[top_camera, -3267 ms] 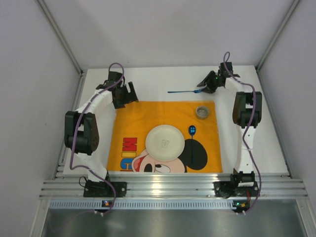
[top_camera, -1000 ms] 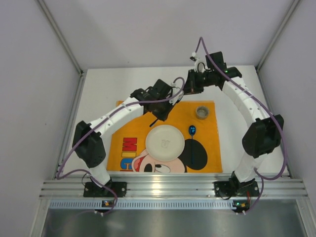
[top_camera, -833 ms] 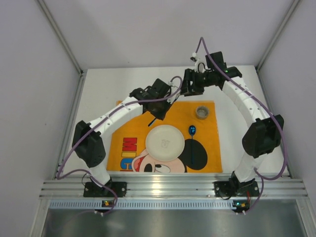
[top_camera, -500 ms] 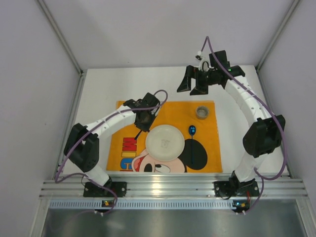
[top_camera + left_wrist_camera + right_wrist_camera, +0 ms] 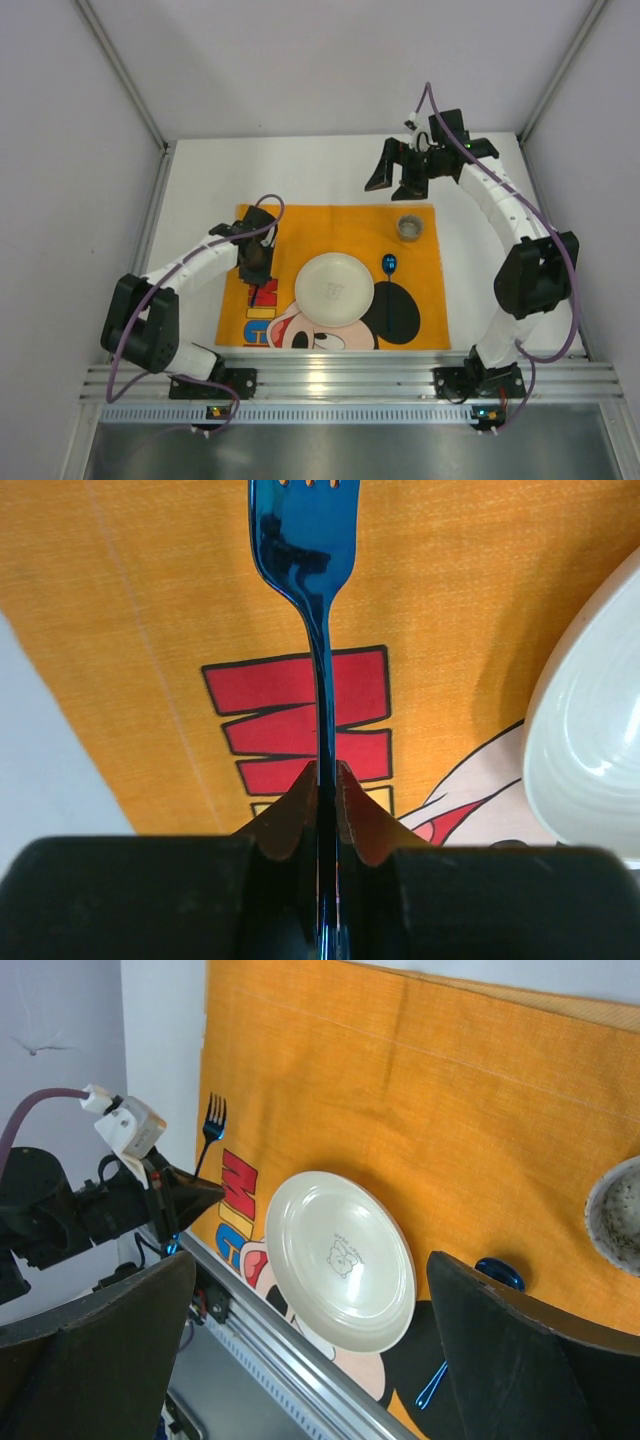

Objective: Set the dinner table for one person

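Over the left part of the orange placemat (image 5: 300, 230), your left gripper (image 5: 325, 776) is pinched narrow on the handle of the blue fork (image 5: 305, 540). The tines point away from the wrist, toward the far edge. The fork hangs above the red lettering (image 5: 300, 720), with the white plate (image 5: 334, 288) just to its right. From these views you cannot tell whether the fork is touching the cloth or hovering above it.

Your right gripper (image 5: 388, 188) stands wide and holds nothing, raised over the far side of the white tabletop (image 5: 300, 170), well apart from the work. That tabletop carries the whole setting: the placemat lies at its middle, the plate sits at the centre of the mat, a blue spoon (image 5: 389, 265) lies just right of the plate, and a small cup (image 5: 409, 227) stands at the far right of the mat.

The step in hand looks like laying the fork to the left of the plate, and it reads as the last piece of the setting.

For the next move, bring the fork down until it rests flat on the cloth, with its handle running alongside the plate and a little clear of the rim. Keep it on the mat, since the bare tabletop begins close on the left. Open the jaws only once the fork is bearing on the cloth, then lift straight up so the fingers do not drag the thin handle askew.
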Available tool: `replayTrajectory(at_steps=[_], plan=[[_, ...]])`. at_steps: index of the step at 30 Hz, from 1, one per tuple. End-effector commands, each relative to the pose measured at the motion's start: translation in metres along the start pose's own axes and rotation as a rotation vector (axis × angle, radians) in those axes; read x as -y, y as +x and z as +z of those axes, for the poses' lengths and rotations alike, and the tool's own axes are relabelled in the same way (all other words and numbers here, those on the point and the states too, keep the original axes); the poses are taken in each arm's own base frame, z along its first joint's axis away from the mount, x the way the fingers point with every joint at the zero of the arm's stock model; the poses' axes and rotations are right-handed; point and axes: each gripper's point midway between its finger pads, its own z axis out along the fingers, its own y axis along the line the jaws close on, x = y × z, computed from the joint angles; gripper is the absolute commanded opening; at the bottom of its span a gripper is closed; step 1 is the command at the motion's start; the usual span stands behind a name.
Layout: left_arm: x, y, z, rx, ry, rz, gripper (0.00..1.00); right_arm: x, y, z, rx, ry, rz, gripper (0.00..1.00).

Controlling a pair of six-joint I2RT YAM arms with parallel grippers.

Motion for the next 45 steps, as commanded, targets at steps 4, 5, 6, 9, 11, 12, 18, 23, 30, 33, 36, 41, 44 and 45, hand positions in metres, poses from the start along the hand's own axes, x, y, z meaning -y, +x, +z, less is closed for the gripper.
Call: replayTrajectory(at_steps=[4, 5, 6, 9, 11, 12, 18, 23, 30, 33, 36, 41, 44, 45], plan=[[0.014, -0.003, 0.017, 0.003, 0.065, -0.054, 0.12, -0.013, -0.007, -0.013, 0.048, -0.028, -0.034, 1.0], [0.014, -0.002, 0.02, -0.008, 0.059, -0.052, 0.12, -0.012, -0.007, -0.012, 0.048, -0.025, -0.029, 1.0], [0.014, 0.0, 0.021, -0.015, 0.063, -0.047, 0.12, -0.011, -0.006, -0.012, 0.044, -0.023, -0.028, 1.0], [0.018, 0.005, 0.025, -0.047, 0.084, -0.044, 0.16, -0.008, -0.004, -0.013, 0.045, -0.016, -0.024, 1.0], [0.02, 0.006, 0.026, -0.062, 0.088, -0.045, 0.2, -0.006, -0.002, -0.012, 0.041, -0.012, -0.023, 1.0], [0.019, 0.007, 0.026, -0.068, 0.087, -0.048, 0.22, -0.006, -0.002, -0.013, 0.042, -0.011, -0.024, 1.0], [0.022, 0.014, 0.03, -0.12, 0.096, -0.054, 0.4, -0.001, 0.0, -0.012, 0.041, -0.001, -0.019, 1.0], [0.022, -0.011, 0.011, -0.064, 0.074, -0.043, 0.49, -0.004, -0.003, -0.016, 0.056, -0.002, -0.036, 1.0], [-0.011, -0.102, -0.054, 0.215, -0.084, -0.099, 0.6, -0.008, -0.005, -0.024, 0.082, 0.001, -0.078, 1.0], [-0.036, -0.137, -0.072, 0.378, -0.152, -0.151, 0.64, -0.012, -0.012, -0.033, 0.142, 0.008, -0.119, 1.0], [-0.048, -0.162, -0.087, 0.551, -0.132, -0.146, 0.64, -0.014, -0.022, -0.053, 0.257, 0.061, -0.169, 1.0], [-0.057, -0.156, -0.084, 0.866, -0.102, -0.069, 0.65, -0.011, -0.021, -0.081, 0.376, 0.145, -0.222, 1.0], [-0.081, -0.147, -0.096, 1.158, -0.153, -0.131, 0.79, -0.01, -0.014, -0.087, 0.412, 0.146, -0.228, 1.0], [-0.088, -0.141, -0.093, 1.207, -0.171, -0.14, 0.8, -0.012, -0.015, -0.088, 0.432, 0.136, -0.233, 1.0]])
